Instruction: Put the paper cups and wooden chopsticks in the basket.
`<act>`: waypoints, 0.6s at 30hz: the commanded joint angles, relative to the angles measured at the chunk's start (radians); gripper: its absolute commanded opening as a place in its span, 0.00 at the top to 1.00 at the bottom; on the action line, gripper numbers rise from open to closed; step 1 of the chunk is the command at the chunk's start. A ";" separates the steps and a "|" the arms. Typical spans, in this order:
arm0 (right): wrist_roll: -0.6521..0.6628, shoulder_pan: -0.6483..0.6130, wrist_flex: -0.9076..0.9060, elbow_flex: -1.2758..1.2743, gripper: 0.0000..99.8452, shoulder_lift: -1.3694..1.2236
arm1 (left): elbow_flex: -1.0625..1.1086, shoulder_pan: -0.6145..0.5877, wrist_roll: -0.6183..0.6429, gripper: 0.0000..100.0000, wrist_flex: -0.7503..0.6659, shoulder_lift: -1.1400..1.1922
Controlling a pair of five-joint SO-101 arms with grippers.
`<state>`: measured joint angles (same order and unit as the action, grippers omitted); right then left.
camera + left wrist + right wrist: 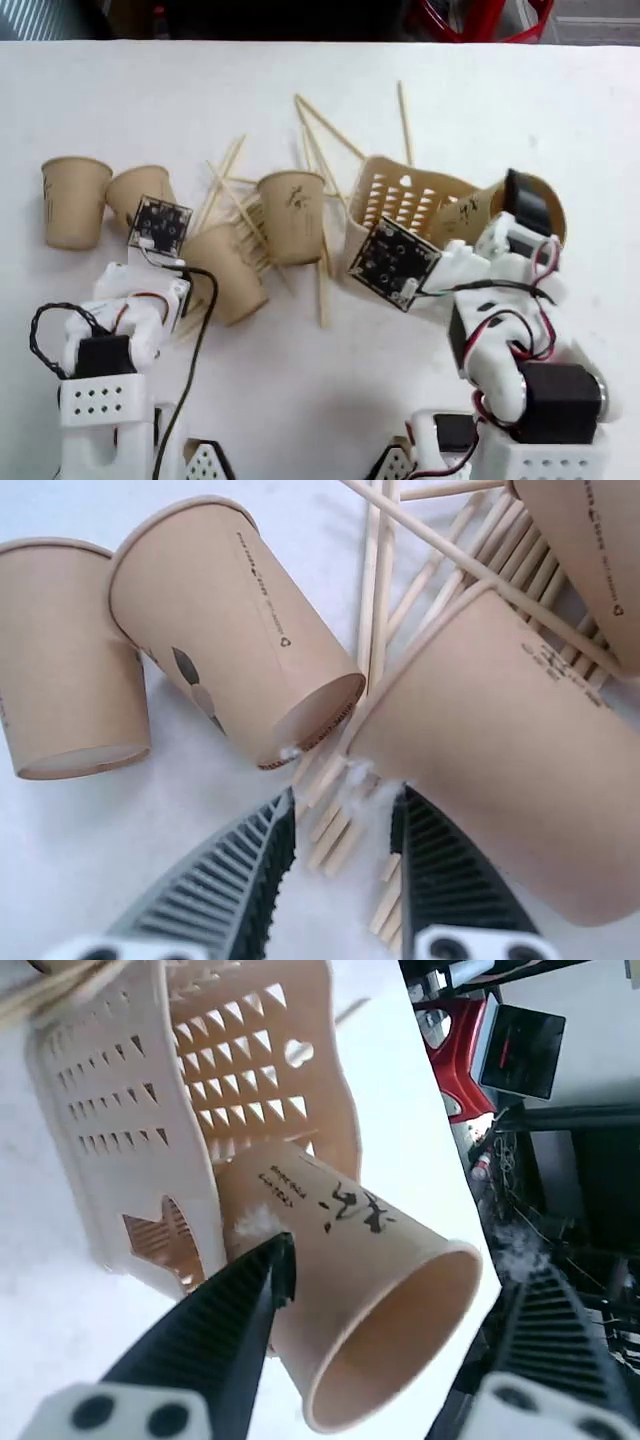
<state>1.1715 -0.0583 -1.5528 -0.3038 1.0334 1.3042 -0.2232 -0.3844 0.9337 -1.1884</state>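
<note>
Several brown paper cups lie among scattered wooden chopsticks (235,195) at the left: one cup (75,200) far left, a second cup (140,187) beside it, a tipped cup (228,272) and an upright cup (292,215). My left gripper (168,240) (345,800) is open just short of two tipped cups (230,630) (510,750), with chopsticks (335,830) lying between its fingers. The beige basket (400,195) (200,1090) stands upright. A cup (465,215) (370,1250) rests partly inside it, and my right gripper (497,215) (410,1260) stands open around that cup.
Long chopsticks (320,130) fan out behind the basket and one chopstick (403,120) points toward the table's far edge. Bare white tabletop lies in front between the two arm bases. Red and dark objects stand beyond the far edge.
</note>
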 commanded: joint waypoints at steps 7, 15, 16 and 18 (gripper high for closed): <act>-0.298 -0.044 0.127 -0.012 0.67 0.002 | -0.006 0.013 -0.005 0.83 -0.015 -0.019; -0.522 -0.044 0.395 -0.209 0.67 0.002 | -0.005 0.013 -0.005 0.83 -0.015 -0.019; -0.531 -0.042 0.418 -0.233 0.67 0.004 | -0.005 0.013 -0.005 0.83 -0.015 -0.019; -0.537 -0.036 0.449 -0.269 0.69 0.012 | -0.005 0.013 -0.005 0.83 -0.015 -0.019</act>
<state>0.6559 -0.0967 -1.1692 -0.5447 1.0303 1.3042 -0.2232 -0.3844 0.9337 -1.1884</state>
